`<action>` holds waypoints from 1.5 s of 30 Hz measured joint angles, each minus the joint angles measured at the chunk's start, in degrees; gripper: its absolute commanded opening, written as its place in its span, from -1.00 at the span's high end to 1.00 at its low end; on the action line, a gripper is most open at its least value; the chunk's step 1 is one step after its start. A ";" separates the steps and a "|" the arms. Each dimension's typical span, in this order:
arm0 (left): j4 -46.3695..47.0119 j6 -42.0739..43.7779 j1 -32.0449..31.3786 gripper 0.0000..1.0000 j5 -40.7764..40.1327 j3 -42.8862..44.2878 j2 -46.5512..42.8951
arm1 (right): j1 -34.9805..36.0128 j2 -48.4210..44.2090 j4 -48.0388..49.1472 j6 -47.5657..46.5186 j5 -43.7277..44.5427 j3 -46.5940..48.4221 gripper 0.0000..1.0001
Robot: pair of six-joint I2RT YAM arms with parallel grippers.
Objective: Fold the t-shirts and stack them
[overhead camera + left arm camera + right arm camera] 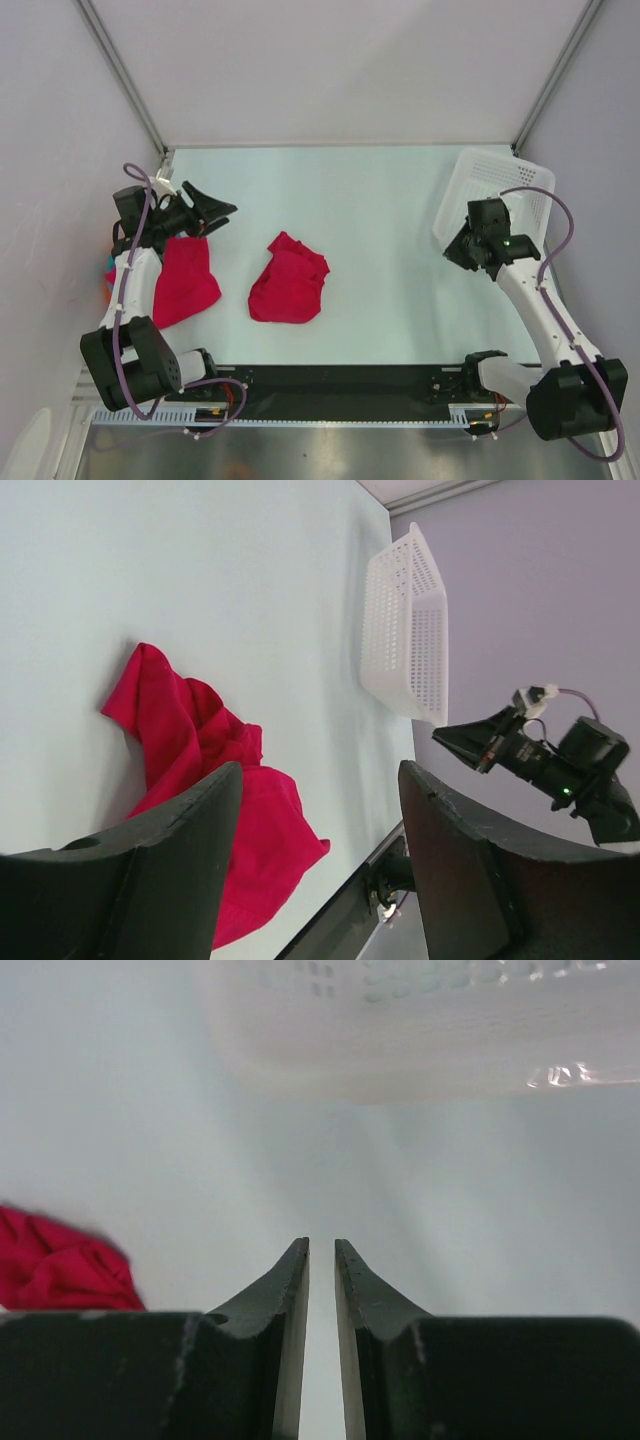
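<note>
While empty, left gripper (222,217): jaws spread wide.
Right gripper (321,1245): fingers nearly together, thin gap, nothing between.
Crumpled red t-shirt (289,280): between the grippers, nearer the left.
Flat red t-shirt (186,280): just on the near side of left gripper.

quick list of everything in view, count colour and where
crumpled t-shirt: 1, crimson red, middle of the table
flatter t-shirt: 1, crimson red, left side
orange and teal cloth: slivers, count unclear, left table edge
basket: 1, white mesh, far right
table: 1, pale
left gripper: black, open, empty, by the flatter t-shirt's far edge
right gripper: black, fingers a narrow gap apart, empty, beside the basket
</note>
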 measured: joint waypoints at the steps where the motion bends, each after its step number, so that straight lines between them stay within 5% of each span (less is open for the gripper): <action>1: 0.00 0.00 0.00 -0.38 0.00 -0.07 0.00 | 1.07 -0.55 -0.33 0.02 0.35 1.14 0.58; 9: 0.00 -0.09 -0.66 -0.38 0.00 -0.28 -0.48 | 11.50 5.05 0.20 -1.18 -0.02 11.96 0.62; 17: -1.25 -0.02 -0.76 -0.39 0.00 -0.35 -2.58 | 17.84 30.97 0.07 -9.03 -3.08 31.36 0.60; 25: -2.32 -0.55 -0.76 -0.39 0.04 1.38 -4.37 | 13.62 51.15 1.09 -13.70 -5.88 45.59 0.70; 32: -3.17 -0.46 -0.76 -0.39 0.15 1.99 -5.29 | 9.60 60.33 1.01 -13.75 -6.27 42.53 0.72; 45: -3.28 -0.42 -0.76 -0.39 0.15 1.99 -3.93 | 3.58 48.06 9.40 -9.01 -6.19 23.12 0.70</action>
